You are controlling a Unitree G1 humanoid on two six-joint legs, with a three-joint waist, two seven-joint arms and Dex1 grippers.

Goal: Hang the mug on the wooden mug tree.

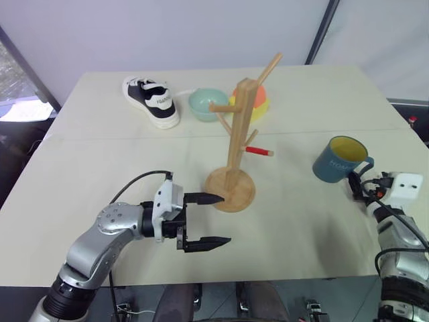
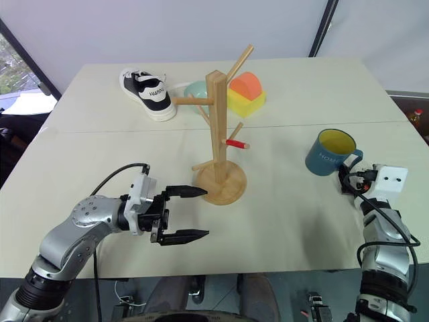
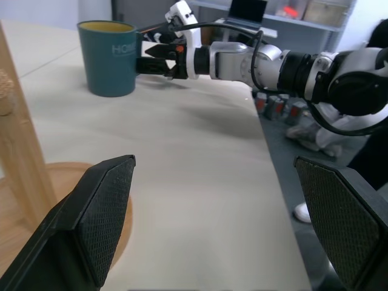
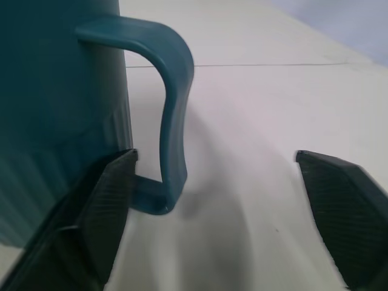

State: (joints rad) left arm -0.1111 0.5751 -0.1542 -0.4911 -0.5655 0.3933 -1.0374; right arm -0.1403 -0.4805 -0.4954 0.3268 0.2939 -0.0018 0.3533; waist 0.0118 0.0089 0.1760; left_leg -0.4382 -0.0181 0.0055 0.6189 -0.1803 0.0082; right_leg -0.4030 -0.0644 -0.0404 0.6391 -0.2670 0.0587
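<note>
The slate-blue mug [image 1: 338, 159] with a yellow inside stands upright on the table at the right, its handle [image 4: 173, 109] turned toward my right arm. My right gripper [image 1: 357, 182] is level at the handle. Its fingers are open, and the handle stands between them, close to one finger [image 4: 97, 212]. The wooden mug tree [image 1: 236, 134] stands mid-table on its round base [image 1: 231, 191], with a red-tipped peg [image 1: 260, 151]. My left gripper [image 1: 224, 219] is open and empty just in front of the base, pointing right. The left wrist view looks across to the mug [image 3: 109, 57] and my right gripper [image 3: 151, 59].
A black-and-white shoe [image 1: 152, 100], a teal bowl [image 1: 206, 104] and a yellow-and-orange object [image 1: 260, 100] lie at the back, behind the tree. The table's right edge [image 1: 419, 134] is close to the mug. A seam [image 1: 120, 137] runs across the tabletop.
</note>
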